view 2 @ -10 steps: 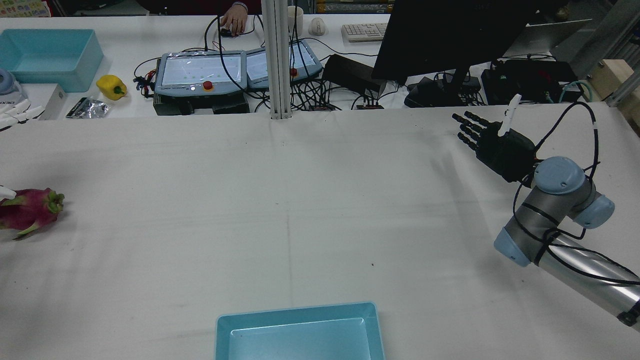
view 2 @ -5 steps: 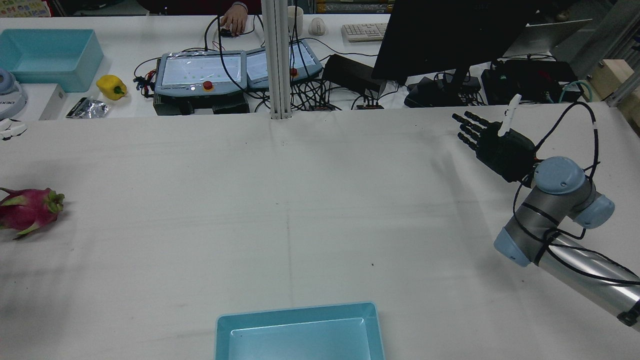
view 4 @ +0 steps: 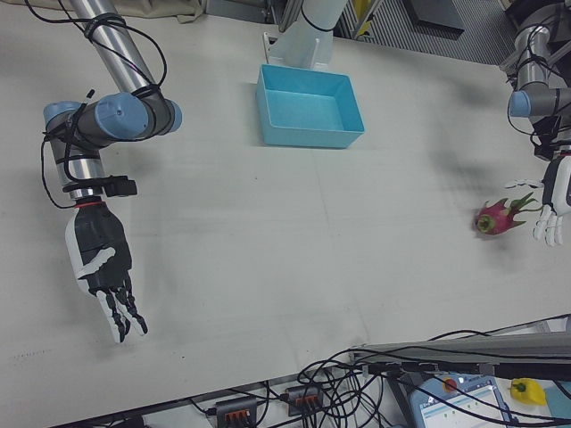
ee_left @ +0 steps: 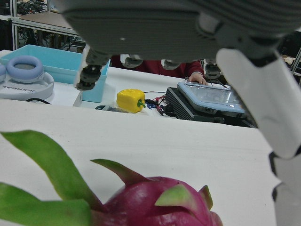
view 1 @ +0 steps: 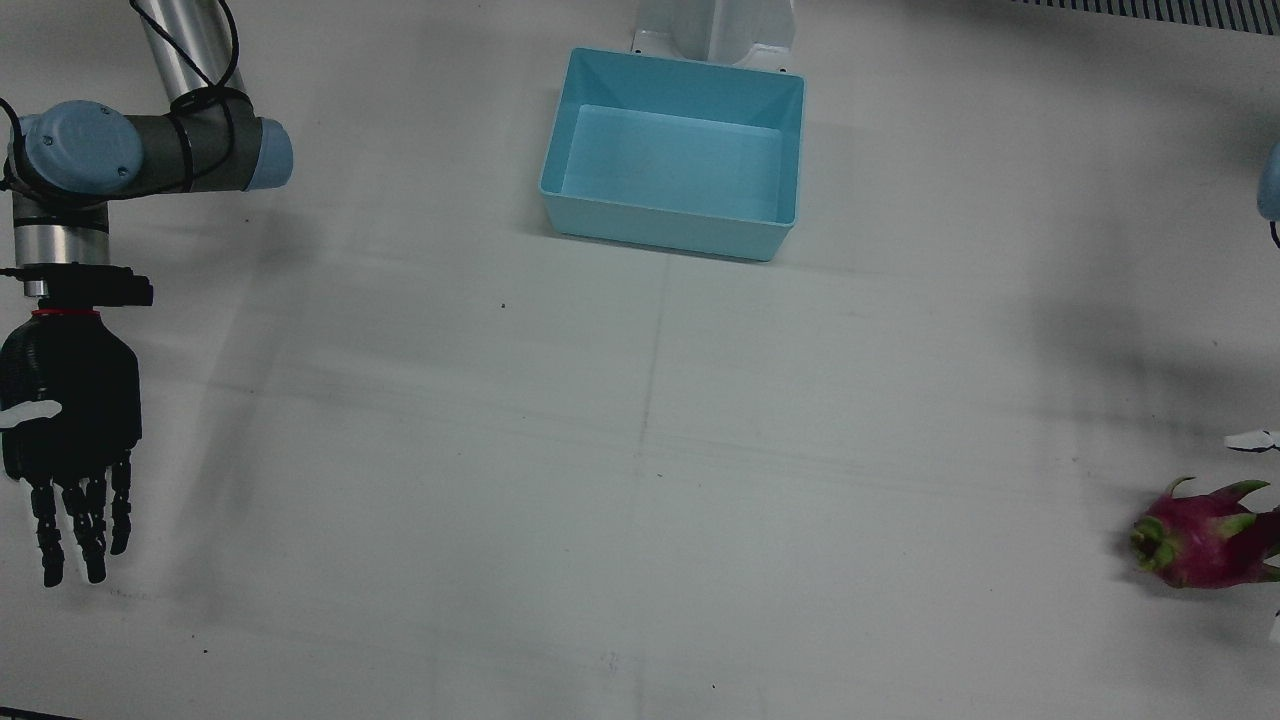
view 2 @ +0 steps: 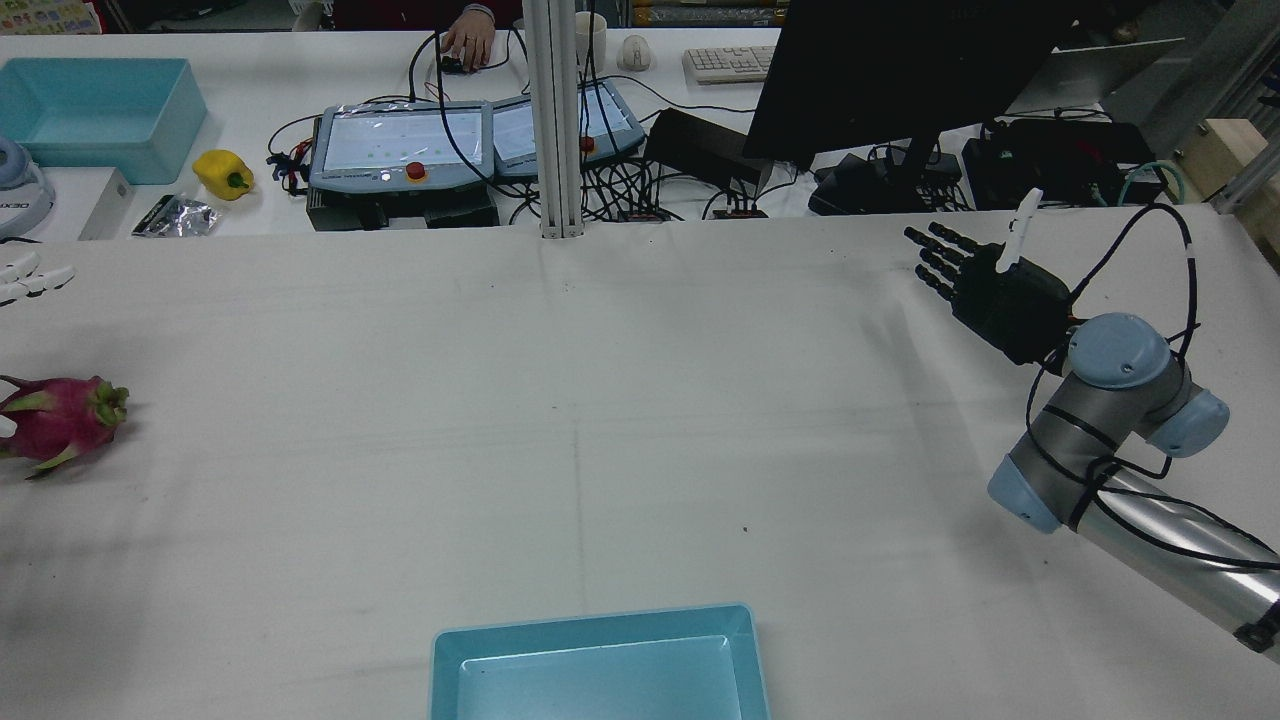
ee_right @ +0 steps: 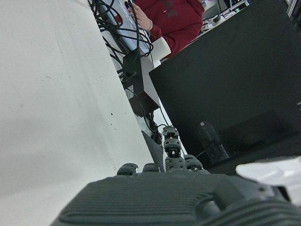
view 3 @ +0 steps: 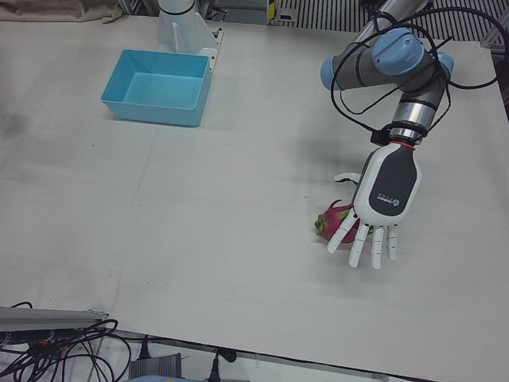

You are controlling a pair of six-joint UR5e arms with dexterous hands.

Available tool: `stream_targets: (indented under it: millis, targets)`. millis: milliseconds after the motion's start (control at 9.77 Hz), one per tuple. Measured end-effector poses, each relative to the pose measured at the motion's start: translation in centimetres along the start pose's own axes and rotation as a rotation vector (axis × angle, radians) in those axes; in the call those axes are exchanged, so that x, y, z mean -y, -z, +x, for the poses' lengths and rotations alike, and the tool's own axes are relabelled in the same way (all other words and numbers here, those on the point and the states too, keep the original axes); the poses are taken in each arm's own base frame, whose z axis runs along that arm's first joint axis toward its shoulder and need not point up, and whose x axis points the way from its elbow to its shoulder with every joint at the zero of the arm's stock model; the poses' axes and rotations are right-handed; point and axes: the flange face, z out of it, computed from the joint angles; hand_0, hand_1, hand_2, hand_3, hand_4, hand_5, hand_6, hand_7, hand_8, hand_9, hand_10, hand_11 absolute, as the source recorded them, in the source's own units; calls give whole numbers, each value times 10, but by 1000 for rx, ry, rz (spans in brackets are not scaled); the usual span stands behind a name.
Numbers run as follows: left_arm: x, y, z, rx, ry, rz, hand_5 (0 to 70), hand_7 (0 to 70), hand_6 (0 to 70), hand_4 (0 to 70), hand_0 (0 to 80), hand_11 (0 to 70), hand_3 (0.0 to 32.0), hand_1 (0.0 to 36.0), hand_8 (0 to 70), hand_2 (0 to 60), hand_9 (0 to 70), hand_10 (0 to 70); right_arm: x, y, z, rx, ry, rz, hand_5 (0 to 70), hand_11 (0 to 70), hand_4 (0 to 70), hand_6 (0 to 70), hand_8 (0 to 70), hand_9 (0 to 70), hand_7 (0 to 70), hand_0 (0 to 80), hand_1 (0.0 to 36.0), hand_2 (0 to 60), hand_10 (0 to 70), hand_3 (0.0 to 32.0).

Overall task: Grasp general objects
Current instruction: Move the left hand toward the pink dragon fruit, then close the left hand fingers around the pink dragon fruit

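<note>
Nothing shifted on the right, but the left hand [view 3: 375,208] had slid its white fingertips a touch nearer along the rear view's edge. Fingers spread and empty, it hovered over the dragon fruit [view 3: 337,224] on the bench [view 3: 199,207], seemingly lining up a grasp. Only the left-front view showed that whole hand. The right hand [view 1: 68,440] hung splayed, holding nothing.

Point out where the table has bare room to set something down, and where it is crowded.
Bare cloth spans from the blue bin across the middle to the black right hand, and along the operators' edge. The only crowded patch is the far side where the white left hand hovers over the dragon fruit.
</note>
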Motion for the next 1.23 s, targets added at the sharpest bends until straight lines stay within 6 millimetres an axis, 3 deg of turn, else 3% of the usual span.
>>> stream_targets:
  millis: [102,205,307,409,512,614,717,921,1228]
  targets:
    - [-14,-6,-3,2,-11,1,0,0,0,0,487,0,278,149,0,38,0,0,0,0,0,0,0,0,0,0,0,0,0,0,0,0,0,0,0,0]
    - [-33,-12,-7,8,-18,2,0,0,0,0,487,0,282,132,0,0,0,0,0,0,0,0,0,0,0,0,0,0,0,0,0,0,0,0,0,0]
    - [-48,-17,-11,13,-22,5,0,0,0,0,490,0,282,137,0,0,0,0,0,0,0,0,0,0,0,0,0,0,0,0,0,0,0,0,0,0]
    - [-57,-20,-14,17,-24,8,0,0,0,0,491,0,278,154,0,37,0,0,0,0,0,0,0,0,0,0,0,0,0,0,0,0,0,0,0,0]
    - [-61,-21,-18,23,-25,12,0,0,0,0,493,0,282,184,0,136,0,0,0,0,0,0,0,0,0,0,0,0,0,0,0,0,0,0,0,0]
    - [-63,-23,-23,27,-27,14,0,0,0,0,490,0,288,176,0,119,0,0,0,0,0,0,0,0,0,0,0,0,0,0,0,0,0,0,0,0]
    - [-62,-27,-31,35,-28,20,0,0,0,0,492,0,290,193,0,167,0,0,0,0,0,0,0,0,0,0,0,0,0,0,0,0,0,0,0,0]
    - [-58,-33,-46,50,-31,38,0,0,0,0,500,0,284,199,0,161,0,0,0,0,0,0,0,0,0,0,0,0,0,0,0,0,0,0,0,0]
    - [-56,-38,-59,60,-34,46,0,0,0,0,501,0,320,220,0,241,0,0,0,0,0,0,0,0,0,0,0,0,0,0,0,0,0,0,0,0]
